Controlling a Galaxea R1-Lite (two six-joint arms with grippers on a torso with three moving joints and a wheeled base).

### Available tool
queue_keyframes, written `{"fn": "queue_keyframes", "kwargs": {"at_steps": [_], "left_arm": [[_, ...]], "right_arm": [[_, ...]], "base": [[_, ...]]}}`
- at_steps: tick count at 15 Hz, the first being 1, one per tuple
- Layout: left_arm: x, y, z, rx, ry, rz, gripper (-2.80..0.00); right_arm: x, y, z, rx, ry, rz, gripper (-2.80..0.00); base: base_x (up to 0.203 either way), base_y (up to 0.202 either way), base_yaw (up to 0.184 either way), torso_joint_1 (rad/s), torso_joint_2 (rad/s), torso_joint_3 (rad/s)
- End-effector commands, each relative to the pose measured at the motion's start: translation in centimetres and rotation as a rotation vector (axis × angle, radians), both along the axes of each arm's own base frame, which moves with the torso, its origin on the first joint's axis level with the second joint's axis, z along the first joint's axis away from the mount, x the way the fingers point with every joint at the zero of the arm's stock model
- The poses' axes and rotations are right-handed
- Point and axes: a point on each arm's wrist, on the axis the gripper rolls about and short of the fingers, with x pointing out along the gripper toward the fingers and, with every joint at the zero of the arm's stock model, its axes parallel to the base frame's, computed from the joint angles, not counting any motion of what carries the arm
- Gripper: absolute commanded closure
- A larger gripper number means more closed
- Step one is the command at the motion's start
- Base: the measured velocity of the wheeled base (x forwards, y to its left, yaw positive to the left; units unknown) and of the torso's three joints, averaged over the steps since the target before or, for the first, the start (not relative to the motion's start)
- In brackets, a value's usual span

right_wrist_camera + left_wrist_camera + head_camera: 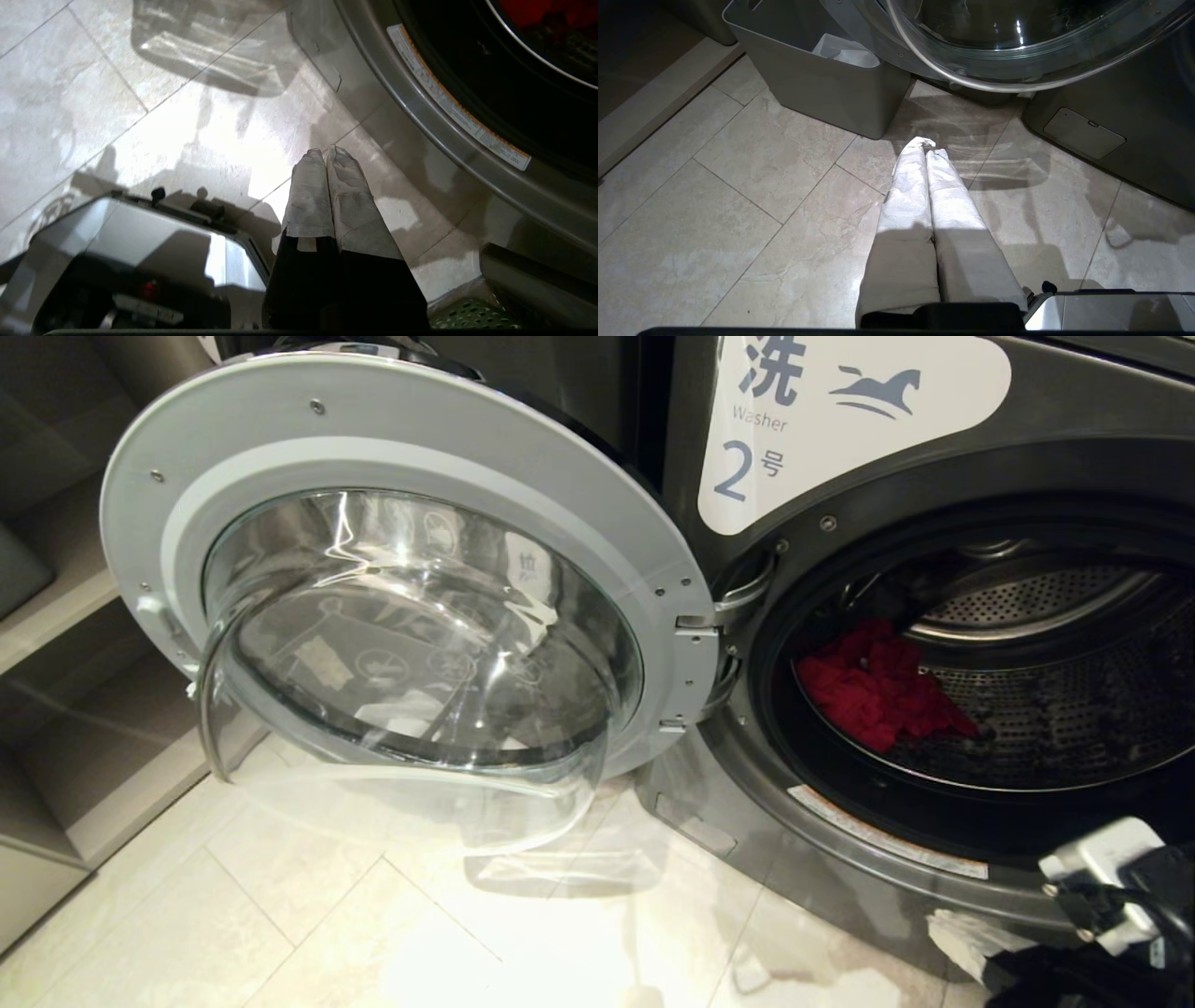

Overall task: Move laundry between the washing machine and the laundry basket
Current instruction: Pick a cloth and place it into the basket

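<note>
Washing machine door swung open; red laundry heaped in drum, front-left. Grey bin holds white cloth. Left pincer, right pincer both clenched, empty, over floor.

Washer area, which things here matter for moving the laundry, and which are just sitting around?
For the job: washer drum, red clothes inside it, open door, green basket, right tool.

Just around: grey bin, shelf, left tool.
</note>
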Motion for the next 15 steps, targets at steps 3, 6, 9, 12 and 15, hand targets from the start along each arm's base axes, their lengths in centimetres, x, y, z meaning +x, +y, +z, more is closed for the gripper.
{"fn": "queue_keyframes", "kwargs": {"at_steps": [3,6,9,12,15], "left_arm": [[0.0,0.0,0.0,0.0,-0.001,0.001,0.0],[0.0,0.0,0.0,0.0,-0.001,0.001,0.0],[0.0,0.0,0.0,0.0,-0.001,0.001,0.0],[0.0,0.0,0.0,0.0,-0.001,0.001,0.0],[0.0,0.0,0.0,0.0,-0.001,0.001,0.0]], "right_arm": [[4.2,4.5,-2.0,-0.051,-0.05,-0.158,0.0],[8.6,3.6,-1.8,-0.041,-0.078,-0.359,0.0],[11.2,2.7,-2.3,-0.039,-0.084,-0.46,0.0],[13.7,1.5,-3.1,-0.018,-0.105,-0.555,0.0],[17.1,0.0,-4.1,0.006,-0.122,-0.652,0.0]], "base": [[0.0,0.0,0.0,0.0,0.0,0.0],[0.0,0.0,0.0,0.0,0.0,0.0],[0.0,0.0,0.0,0.0,0.0,0.0],[0.0,0.0,0.0,0.0,0.0,0.0],[0.0,0.0,0.0,0.0,0.0,0.0]]}}
